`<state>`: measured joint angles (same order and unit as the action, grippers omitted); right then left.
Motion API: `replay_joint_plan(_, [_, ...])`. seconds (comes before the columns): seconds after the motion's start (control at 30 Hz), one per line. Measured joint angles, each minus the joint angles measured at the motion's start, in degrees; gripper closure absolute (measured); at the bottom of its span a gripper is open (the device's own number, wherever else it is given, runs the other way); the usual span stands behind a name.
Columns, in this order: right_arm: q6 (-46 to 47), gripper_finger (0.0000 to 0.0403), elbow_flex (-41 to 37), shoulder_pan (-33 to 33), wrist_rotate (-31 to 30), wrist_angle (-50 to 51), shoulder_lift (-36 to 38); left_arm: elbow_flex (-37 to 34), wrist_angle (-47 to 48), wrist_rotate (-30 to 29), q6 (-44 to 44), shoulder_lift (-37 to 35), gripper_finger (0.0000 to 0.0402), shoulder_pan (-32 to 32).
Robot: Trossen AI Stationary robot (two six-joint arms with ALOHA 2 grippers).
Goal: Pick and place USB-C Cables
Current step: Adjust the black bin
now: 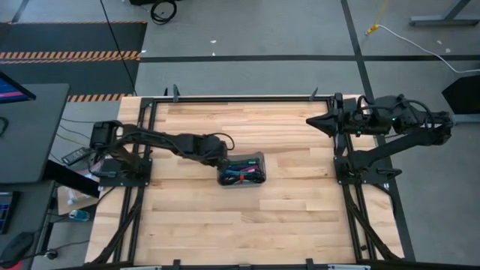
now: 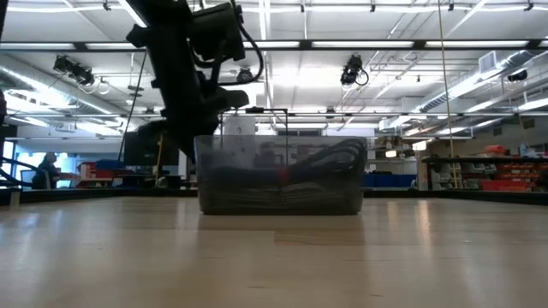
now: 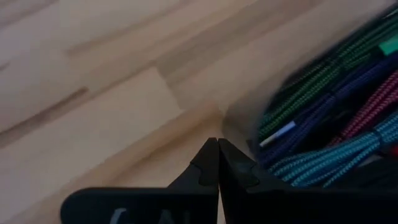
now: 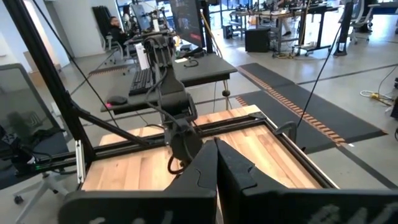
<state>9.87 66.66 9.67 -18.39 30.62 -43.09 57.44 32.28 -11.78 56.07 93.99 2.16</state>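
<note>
We saw the left gripper (image 1: 222, 160), fingers pressed together and empty, just beside the tray (image 1: 259, 159); the USB-C cables (image 1: 244, 172) lay inside, lengthwise away from it.

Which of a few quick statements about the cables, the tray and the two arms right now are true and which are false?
1. The USB-C cables lie inside the tray. True.
2. The left tool is wide open over the cables. False: its fingers are shut, at the tray's rim, holding nothing.
3. The right tool is reaching into the tray. False: it is shut and held back at the table's far right side, well away from the tray.
4. In the left wrist view, green, purple, teal and pink-red braided cables show in the tray. True.
5. Several cables are scattered loose on the table. False: no cable shows on the bare wood.
</note>
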Motion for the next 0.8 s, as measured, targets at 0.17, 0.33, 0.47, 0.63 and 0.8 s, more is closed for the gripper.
replay_joint_plan(0.17, [0.0, 0.0402, -0.01, 0.0, 0.02, 0.03, 0.0, -0.04, -4.23, 0.57, -0.15, 1.49, 0.0402, 0.01])
replay_joint_plan(0.33, [0.0, 0.0402, -0.01, 0.0, 0.01, 0.03, -0.01, 0.01, -5.28, 0.58, -0.15, 1.28, 0.0401, 0.67])
replay_joint_plan(0.47, [2.17, 0.0402, -0.01, 0.0, 0.02, 3.17, 0.0, 0.01, -3.48, 0.49, -0.37, 1.25, 0.0401, 0.67])
replay_joint_plan(0.63, [15.99, 0.0402, -2.42, 0.02, -0.44, 15.98, -1.46, 0.01, -0.25, 1.5, -0.8, 0.87, 0.0401, 0.67])
replay_joint_plan(0.8, [27.71, 0.0402, -11.96, 0.77, 2.32, 17.86, -4.68, 0.02, 4.84, 4.32, -1.27, 0.71, 0.0401, 0.54])
